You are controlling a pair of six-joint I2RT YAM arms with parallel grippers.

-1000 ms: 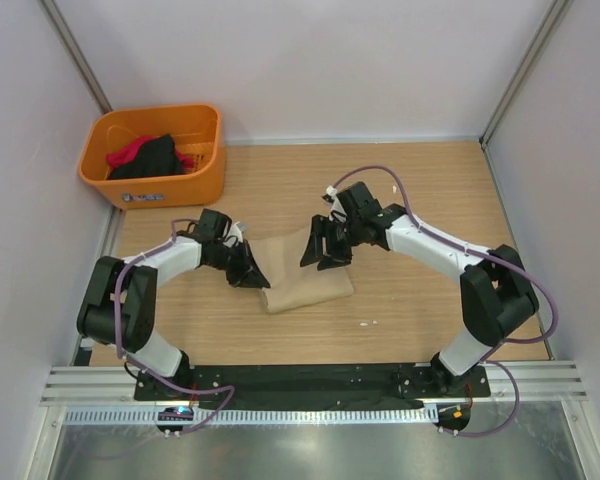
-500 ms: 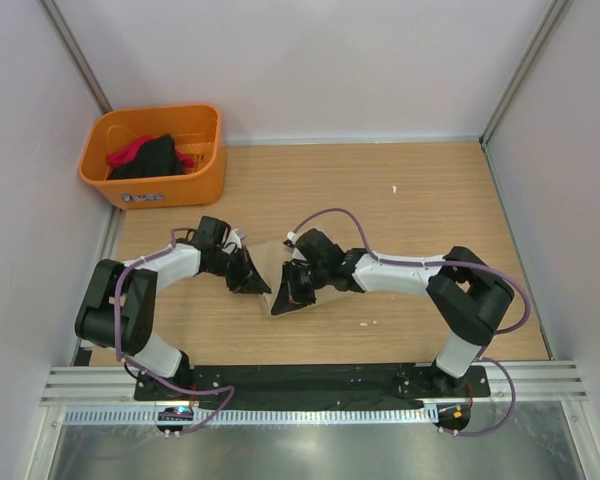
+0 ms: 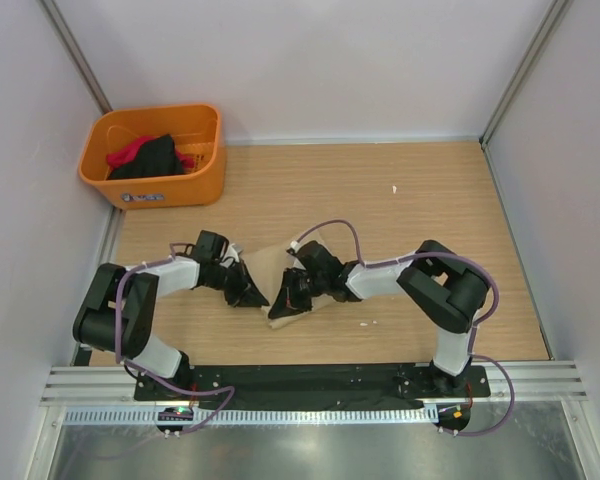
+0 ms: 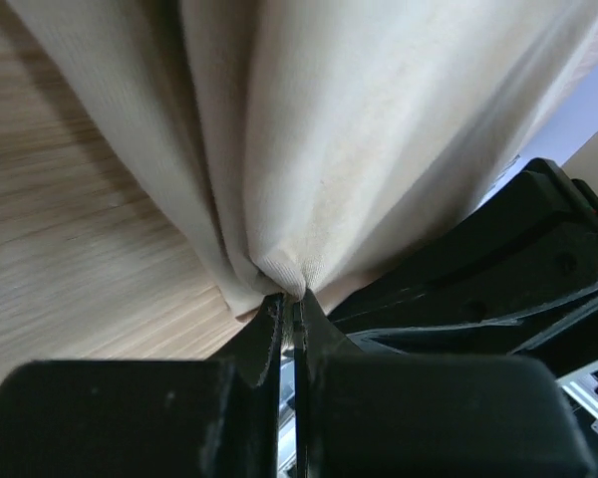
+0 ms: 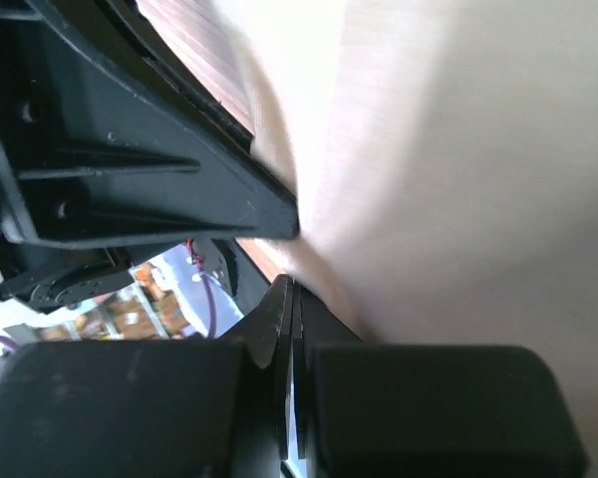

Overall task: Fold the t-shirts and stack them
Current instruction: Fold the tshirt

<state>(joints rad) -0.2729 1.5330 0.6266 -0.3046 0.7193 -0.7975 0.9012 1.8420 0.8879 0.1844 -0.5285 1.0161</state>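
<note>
Pinching: left gripper jaws clamped on a bunched fold of the tan t-shirt at its tips | right gripper just opposite, jaws together against the same cloth, hold unclear | orange basket well beyond the left gripper, holding black t-shirt and red t-shirt
</note>
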